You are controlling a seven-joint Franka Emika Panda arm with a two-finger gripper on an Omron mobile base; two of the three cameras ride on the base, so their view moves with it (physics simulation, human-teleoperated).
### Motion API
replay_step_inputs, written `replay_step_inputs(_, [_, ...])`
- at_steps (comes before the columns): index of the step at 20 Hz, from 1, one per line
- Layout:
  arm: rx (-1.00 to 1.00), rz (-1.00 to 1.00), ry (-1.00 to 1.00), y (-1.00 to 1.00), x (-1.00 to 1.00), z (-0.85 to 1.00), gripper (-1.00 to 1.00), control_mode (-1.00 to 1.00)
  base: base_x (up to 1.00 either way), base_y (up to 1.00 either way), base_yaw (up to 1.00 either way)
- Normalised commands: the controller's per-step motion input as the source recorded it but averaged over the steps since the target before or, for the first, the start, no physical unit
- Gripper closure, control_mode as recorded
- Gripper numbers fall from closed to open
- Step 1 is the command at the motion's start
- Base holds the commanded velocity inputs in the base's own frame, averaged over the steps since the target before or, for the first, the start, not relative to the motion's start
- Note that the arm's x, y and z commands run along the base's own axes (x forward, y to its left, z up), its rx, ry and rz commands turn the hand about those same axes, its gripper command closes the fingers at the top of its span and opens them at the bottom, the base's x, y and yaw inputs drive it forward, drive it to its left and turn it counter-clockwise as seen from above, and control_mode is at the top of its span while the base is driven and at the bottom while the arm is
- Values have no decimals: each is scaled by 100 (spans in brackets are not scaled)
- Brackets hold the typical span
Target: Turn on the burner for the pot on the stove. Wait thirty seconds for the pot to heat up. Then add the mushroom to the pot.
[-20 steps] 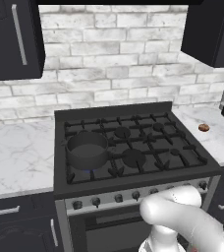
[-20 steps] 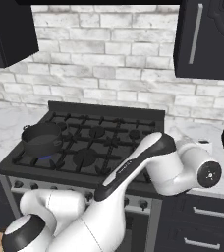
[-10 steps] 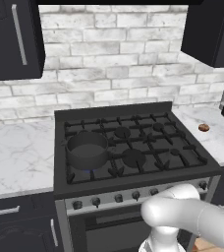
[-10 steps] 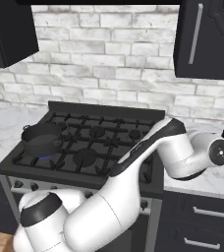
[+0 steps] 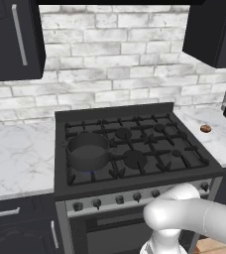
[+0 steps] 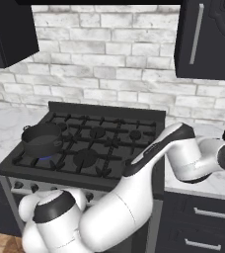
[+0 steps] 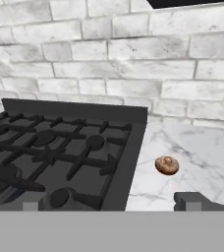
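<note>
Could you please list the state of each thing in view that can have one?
Burner: lit, small blue flame under the pot.
Pot: upright on the stove, nothing visible inside.
Mushroom: lying on the counter right of the stove, not held.
Gripper: open, holding nothing.

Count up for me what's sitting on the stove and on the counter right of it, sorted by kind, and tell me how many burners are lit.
Pots: 1, the dark grey pot on the front-left grate of the stove.
Mushrooms: 1, the brown mushroom on the marble counter.
Lit burners: 1, the burner with a blue flame under the pot.
Total: 2
</note>
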Motion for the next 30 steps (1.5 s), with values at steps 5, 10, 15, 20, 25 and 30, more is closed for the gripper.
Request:
replay_step_inputs(5, [0, 0, -2, 0, 13, -23, -100, -100, 0, 0, 0])
replay_step_inputs(10, [0, 0, -5, 0, 21, -25, -100, -100, 0, 0, 0])
replay_step_inputs(15, [0, 0, 0, 0, 27, -18, -100, -100, 0, 0, 0])
replay_step_inputs(20, [0, 0, 0, 0, 27, -14, -100, -100, 0, 0, 0])
replay_step_inputs(25, [0, 0, 2, 0, 21, -19, -100, -100, 0, 0, 0])
replay_step_inputs(30, [0, 2, 0, 0, 18, -23, -100, -100, 0, 0, 0])
